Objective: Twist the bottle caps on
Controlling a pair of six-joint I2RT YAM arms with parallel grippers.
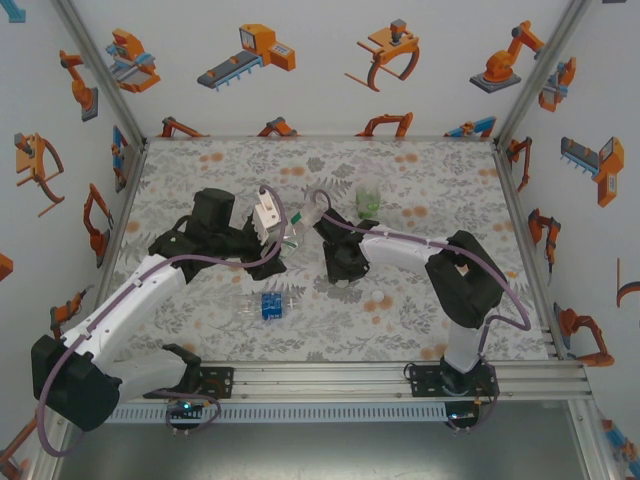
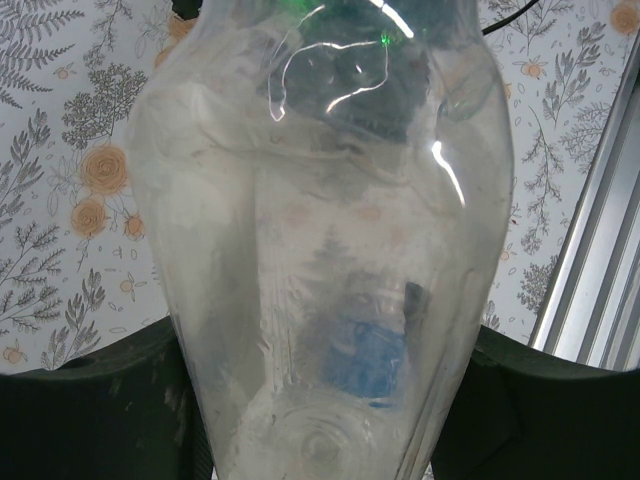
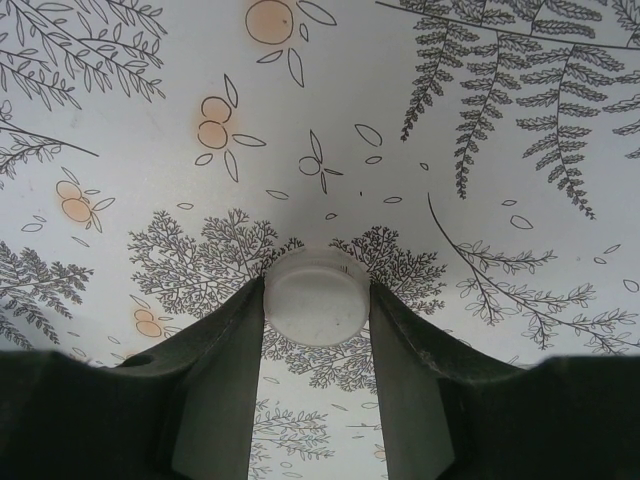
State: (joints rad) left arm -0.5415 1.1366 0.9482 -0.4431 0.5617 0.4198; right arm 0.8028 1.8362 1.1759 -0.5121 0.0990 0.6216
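while left claw (image 2: pixel 325 375) clamps a clear bottle (image 2: pixel 320 200), right claw (image 3: pixel 317 289) pinches whitish cap (image 3: pixel 317 300)

We count three bottles: a green-tinted bottle (image 1: pixel 368 198) at one o'clock from the middle of the table (image 1: pixel 440 180), a blue-labelled bottle (image 1: pixel 268 305) at seven, a clear bottle (image 1: pixel 290 238) at ten. One cap (image 3: pixel 318 297) on our tally. And two arms: the left arm (image 1: pixel 130 300), the right arm (image 1: pixel 460 285).

A fern-and-flower patterned tablecloth (image 1: pixel 430 170) lies between white walls (image 1: pixel 320 100) printed with orange robot pictures.
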